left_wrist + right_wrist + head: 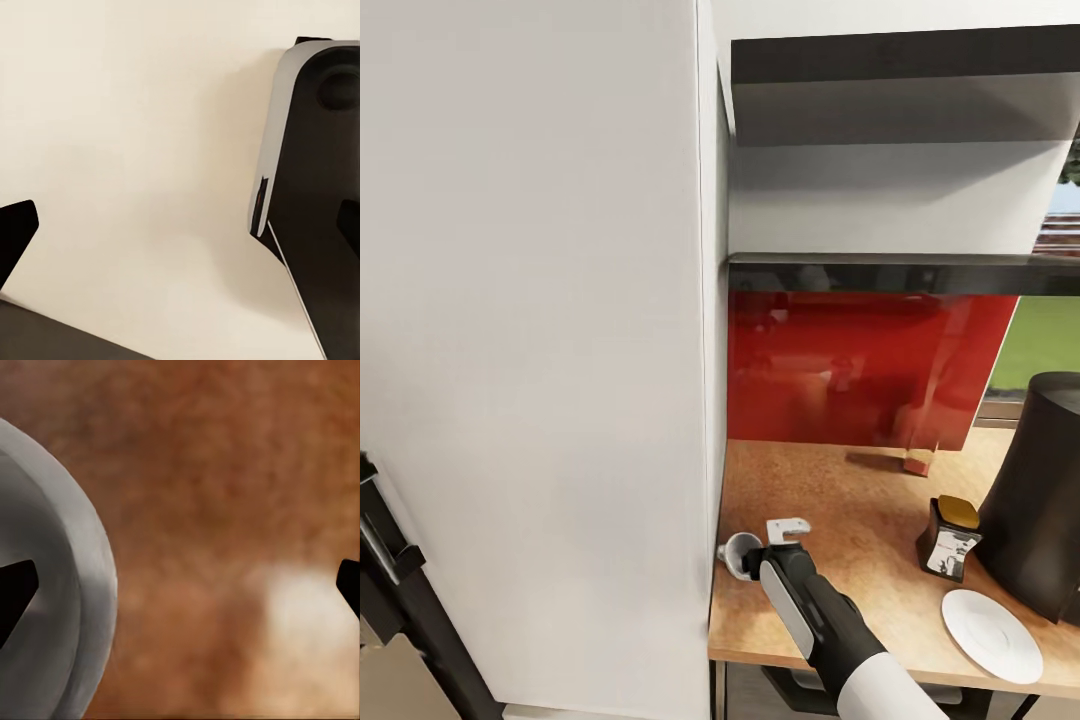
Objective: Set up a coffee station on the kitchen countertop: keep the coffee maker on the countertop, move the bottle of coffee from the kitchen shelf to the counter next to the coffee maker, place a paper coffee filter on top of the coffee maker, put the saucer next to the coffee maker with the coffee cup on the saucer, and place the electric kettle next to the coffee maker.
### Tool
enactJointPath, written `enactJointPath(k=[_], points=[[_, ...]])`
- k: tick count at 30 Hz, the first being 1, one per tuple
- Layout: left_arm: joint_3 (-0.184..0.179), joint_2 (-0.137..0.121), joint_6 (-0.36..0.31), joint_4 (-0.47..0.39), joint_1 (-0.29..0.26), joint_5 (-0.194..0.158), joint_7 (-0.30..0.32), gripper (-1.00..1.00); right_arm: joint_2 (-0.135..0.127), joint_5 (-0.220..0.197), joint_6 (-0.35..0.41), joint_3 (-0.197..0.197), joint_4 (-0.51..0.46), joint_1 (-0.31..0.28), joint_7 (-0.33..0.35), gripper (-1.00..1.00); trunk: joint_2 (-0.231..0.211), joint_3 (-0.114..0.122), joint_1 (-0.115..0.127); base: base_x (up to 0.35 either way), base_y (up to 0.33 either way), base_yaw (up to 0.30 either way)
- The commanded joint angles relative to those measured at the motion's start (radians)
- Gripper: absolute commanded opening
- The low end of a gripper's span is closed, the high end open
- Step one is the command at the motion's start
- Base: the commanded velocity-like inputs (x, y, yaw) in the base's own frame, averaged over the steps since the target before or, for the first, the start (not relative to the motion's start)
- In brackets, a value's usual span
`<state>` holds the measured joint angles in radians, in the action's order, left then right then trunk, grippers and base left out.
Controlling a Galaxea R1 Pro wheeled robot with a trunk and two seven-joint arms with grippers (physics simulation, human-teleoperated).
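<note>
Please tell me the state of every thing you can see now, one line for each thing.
coffee cup: tipped on its side at the countertop edge, one finger of the right claw inside it
bottle of coffee: upright, capped, beside the coffee maker
saucer: flat, nothing on it
coffee maker: standing, partly cut off
right claw: open

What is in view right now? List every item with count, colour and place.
countertop: one, tan, centre right
coffee maker: one, black, right edge of the countertop
bottle of coffee: one, dark with gold cap, beside the coffee maker
saucer: one, white, front right
coffee cup: one, grey-white, countertop's left edge
backsplash: one, red, behind the countertop
cabinet panel: one, white, left
right end effector: one, open beside the coffee cup
left end effector: one, open, facing a cream surface
</note>
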<state>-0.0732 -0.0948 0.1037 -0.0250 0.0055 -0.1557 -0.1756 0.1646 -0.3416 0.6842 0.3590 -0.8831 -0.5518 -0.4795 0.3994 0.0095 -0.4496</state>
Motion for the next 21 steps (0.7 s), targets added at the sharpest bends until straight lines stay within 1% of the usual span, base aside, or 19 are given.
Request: enactJointPath(k=[1, 6, 7, 21], points=[[-0.008, 0.000, 0.002, -0.001, 0.001, -0.010, -0.002, 1.00, 0.000, -0.010, 0.002, 0.003, 0.001, 0.000, -0.010, 1.00, 0.001, 0.000, 0.000, 0.000, 0.000, 0.000], [-0.008, 0.000, 0.001, 0.000, 0.001, -0.010, -0.002, 1.00, 0.000, -0.011, 0.002, 0.003, 0.004, 0.000, -0.010, 1.00, 0.001, 0.000, 0.000, 0.000, 0.000, 0.000], [-0.008, 0.001, 0.001, 0.000, 0.001, -0.010, -0.002, 1.00, 0.000, -0.011, 0.002, 0.003, 0.004, 0.000, -0.010, -1.00, 0.001, 0.000, 0.000, 0.000, 0.000, 0.000], [-0.008, 0.000, 0.002, 0.000, 0.001, -0.010, -0.001, 1.00, 0.001, -0.011, 0.001, 0.005, 0.000, 0.000, -0.010, -1.00, 0.001, 0.000, 0.000, 0.000, 0.000, 0.000]])
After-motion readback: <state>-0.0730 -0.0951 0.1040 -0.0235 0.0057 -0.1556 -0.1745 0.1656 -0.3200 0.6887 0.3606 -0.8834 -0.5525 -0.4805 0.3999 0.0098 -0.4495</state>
